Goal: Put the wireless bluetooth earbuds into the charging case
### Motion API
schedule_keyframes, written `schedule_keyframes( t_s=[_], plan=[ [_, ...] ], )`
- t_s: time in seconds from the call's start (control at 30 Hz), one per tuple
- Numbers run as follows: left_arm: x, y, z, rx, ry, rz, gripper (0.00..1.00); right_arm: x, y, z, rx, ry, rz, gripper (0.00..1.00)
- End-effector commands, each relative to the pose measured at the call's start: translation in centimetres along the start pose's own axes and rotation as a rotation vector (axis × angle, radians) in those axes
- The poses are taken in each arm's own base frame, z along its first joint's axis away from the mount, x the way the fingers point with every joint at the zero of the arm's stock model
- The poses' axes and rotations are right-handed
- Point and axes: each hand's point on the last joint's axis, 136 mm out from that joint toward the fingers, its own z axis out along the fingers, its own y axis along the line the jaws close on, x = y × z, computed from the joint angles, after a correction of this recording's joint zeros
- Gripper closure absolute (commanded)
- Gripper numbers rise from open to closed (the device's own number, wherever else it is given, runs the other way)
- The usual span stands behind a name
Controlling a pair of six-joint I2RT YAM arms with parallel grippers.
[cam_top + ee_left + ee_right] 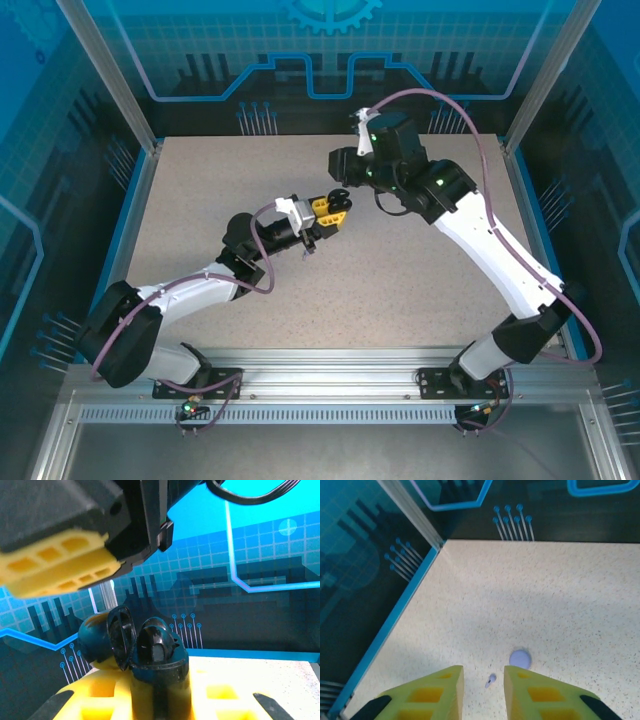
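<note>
Top view. Over the middle of the speckled beige tabletop (200,200): left gripper (335,210), yellow-fingered, clamped on a black round plastic charging case (340,196). Right gripper (342,175) just beyond it, toward the table's far edge, hanging close over the case.

Left wrist view. Left gripper (157,700) closed against both sides of the black case (155,652), well above the table. Hinged lid (120,635) swung open to the left. Inside of the case too dark to tell what sits there. Yellow finger (55,572) of the right gripper overhead, apart from the case.

Right wrist view. Right gripper (484,695) with fingers apart, nothing between them. Below, on the table, seen through the gap: one tiny lavender stemmed earbud (490,681). Small lavender round puck (520,658) just beside it, on the side toward the table's far edge. Both well short of the table's far-left corner.
</note>
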Motion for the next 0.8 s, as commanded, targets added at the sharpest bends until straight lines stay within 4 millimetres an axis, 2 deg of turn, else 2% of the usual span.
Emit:
schedule_keyframes(
  t_s=[0.0,0.1,0.2,0.3,0.43,0.6,0.67,0.77],
  plan=[
    [-1.9,-0.7,0.0,0.028,-0.045,0.035,1.00,1.3,0.3,0.2,-0.040,0.091,0.003,0.78],
    [-2.0,-0.7,0.1,0.025,-0.047,0.041,1.00,2.8,0.3,0.8,-0.054,0.144,0.005,0.83],
    [-2.1,-0.4,0.2,0.019,-0.047,0.046,1.00,4.5,0.3,0.4,-0.070,0.182,0.002,0.88],
    [-1.9,-0.3,0.5,0.017,-0.039,0.040,1.00,5.9,0.3,-1.0,-0.085,0.180,0.015,0.91],
    [-1.8,0.0,0.8,0.012,-0.036,0.027,1.00,7.5,-0.4,-3.9,-0.083,0.136,0.043,0.92],
    [-1.1,0.1,1.0,0.012,-0.024,-0.012,1.00,4.7,-5.1,-8.1,0.049,-0.069,0.164,0.84],
    [-0.8,0.1,1.0,0.012,-0.009,-0.037,1.00,3.8,-6.7,-9.6,0.091,-0.135,0.201,0.72],
    [0.1,0.4,1.3,0.003,0.031,-0.105,1.00,3.8,-8.8,-10.9,0.154,-0.175,0.240,0.62]
  ],
)
